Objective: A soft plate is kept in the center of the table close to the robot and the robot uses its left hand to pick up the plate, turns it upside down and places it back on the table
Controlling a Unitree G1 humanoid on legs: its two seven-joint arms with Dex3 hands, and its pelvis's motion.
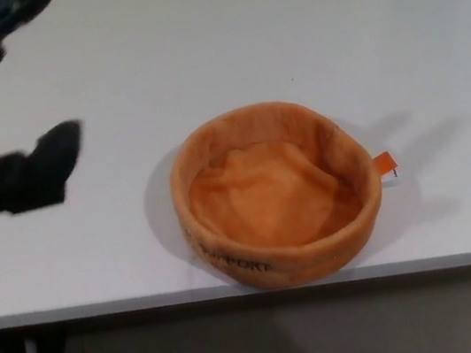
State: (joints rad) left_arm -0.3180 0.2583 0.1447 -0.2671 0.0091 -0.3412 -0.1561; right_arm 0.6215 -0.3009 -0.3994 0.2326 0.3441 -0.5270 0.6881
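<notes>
An orange soft plate (276, 195), shaped like a shallow fabric bowl with raised walls, sits right side up near the front edge of the white table (197, 48). A small orange tag (383, 163) sticks out on its right side. My left hand (2, 115) is raised at the picture's left, blurred, its black fingers spread apart and holding nothing. It is well to the left of the plate and not touching it. My right hand does not show.
The table's front edge (104, 308) runs just below the plate, with dark floor under it. A dark strip shows at the table's far left corner.
</notes>
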